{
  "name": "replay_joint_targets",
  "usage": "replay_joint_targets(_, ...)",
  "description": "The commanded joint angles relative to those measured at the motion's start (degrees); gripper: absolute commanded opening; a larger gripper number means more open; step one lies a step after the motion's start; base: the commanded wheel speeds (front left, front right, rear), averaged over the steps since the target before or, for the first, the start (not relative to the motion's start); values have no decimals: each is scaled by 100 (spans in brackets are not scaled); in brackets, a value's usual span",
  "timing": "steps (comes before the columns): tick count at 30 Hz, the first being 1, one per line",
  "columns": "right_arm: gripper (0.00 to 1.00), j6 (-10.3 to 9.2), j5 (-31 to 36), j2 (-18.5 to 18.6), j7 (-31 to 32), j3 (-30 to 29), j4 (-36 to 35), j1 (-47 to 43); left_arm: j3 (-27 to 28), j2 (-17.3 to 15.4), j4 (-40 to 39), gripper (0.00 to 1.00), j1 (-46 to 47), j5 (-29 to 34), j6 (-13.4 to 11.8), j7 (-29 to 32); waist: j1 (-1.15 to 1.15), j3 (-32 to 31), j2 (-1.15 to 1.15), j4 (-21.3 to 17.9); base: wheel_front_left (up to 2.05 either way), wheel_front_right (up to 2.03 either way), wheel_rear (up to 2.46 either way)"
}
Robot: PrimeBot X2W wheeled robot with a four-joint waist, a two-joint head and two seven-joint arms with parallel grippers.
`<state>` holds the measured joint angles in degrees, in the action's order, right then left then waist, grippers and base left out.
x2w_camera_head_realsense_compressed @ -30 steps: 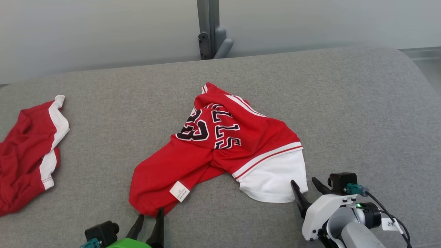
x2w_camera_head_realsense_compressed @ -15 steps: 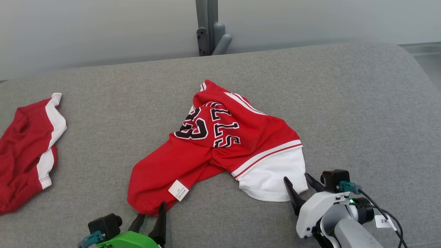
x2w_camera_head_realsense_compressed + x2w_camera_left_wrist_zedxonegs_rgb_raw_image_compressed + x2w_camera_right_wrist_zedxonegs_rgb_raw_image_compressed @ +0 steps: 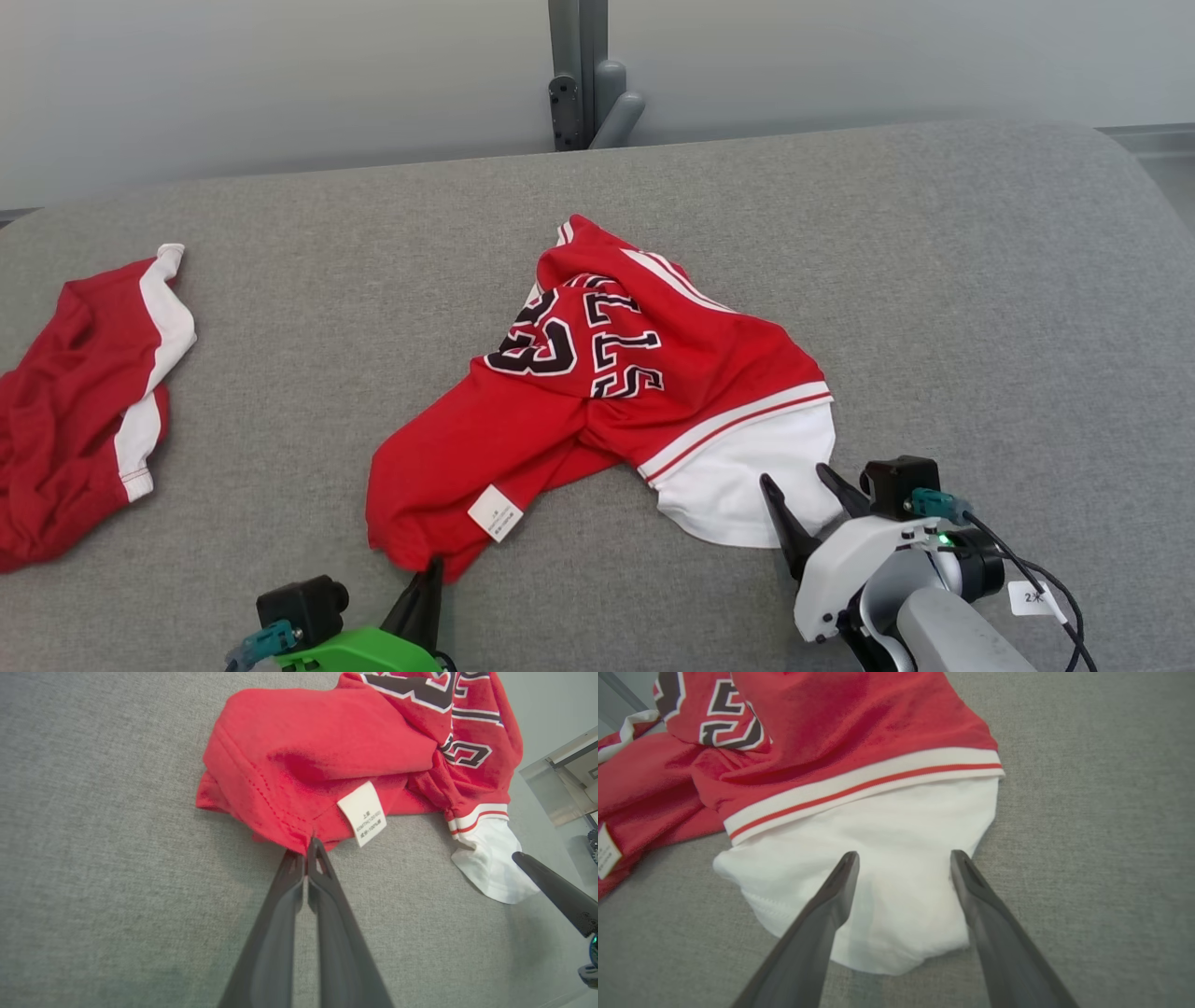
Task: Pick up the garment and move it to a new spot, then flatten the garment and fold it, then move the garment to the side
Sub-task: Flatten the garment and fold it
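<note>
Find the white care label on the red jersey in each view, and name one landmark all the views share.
Head view: label lower centre, on the jersey near its front edge, above the left gripper.
Left wrist view: just right of centre, on the red hem.
Right wrist view: far left edge, partly cut off.
Shared landmark: the white panel under the striped band.

A wide grey fabric surface (image 3: 980,280) with a rounded far edge lies in the head view. On its left part rests a crumpled red cloth (image 3: 65,448) with white bands, cut by the frame edge. Behind the surface a grey metal post (image 3: 579,56) stands upright before a pale wall (image 3: 233,75), with a rounded grey fitting (image 3: 624,110) at its lower part.
</note>
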<state>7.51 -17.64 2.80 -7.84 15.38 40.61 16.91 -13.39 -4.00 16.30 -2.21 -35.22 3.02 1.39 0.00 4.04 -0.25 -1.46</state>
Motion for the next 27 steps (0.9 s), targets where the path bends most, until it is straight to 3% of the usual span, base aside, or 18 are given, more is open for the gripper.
replay_joint_targets(1,60,-4,-122,20,-49,85,3,111,-63,-24,-34,0,69,13,35,43,0,17,25,3,0,0,0)
replay_joint_targets(2,8,-4,-201,19,-62,135,-8,113,-72,-31,-37,0,93,15,51,52,0,22,25,0,0,0,0)
replay_joint_targets(3,0,-4,-276,19,-82,188,-27,120,-75,-41,-42,0,115,14,56,59,0,28,25,-7,0,0,0)
replay_joint_targets(11,0,-4,-996,21,-187,56,-359,265,144,-147,-541,0,134,-390,153,209,0,50,25,-97,0,0,0)
replay_joint_targets(17,0,-4,-1572,193,105,-709,-1814,233,513,-613,-2174,0,-88,-1088,256,809,0,155,25,-269,0,0,0)
replay_joint_targets(23,0,-1,-1135,408,975,-1328,-2821,-225,887,-1047,-3546,0,-202,-1657,163,1460,0,328,25,-383,0,0,0)
replay_joint_targets(27,0,-1,-706,248,1144,-1332,-3065,-536,1070,-1143,-4041,0,-122,-1955,83,1676,0,446,25,-426,0,0,0)
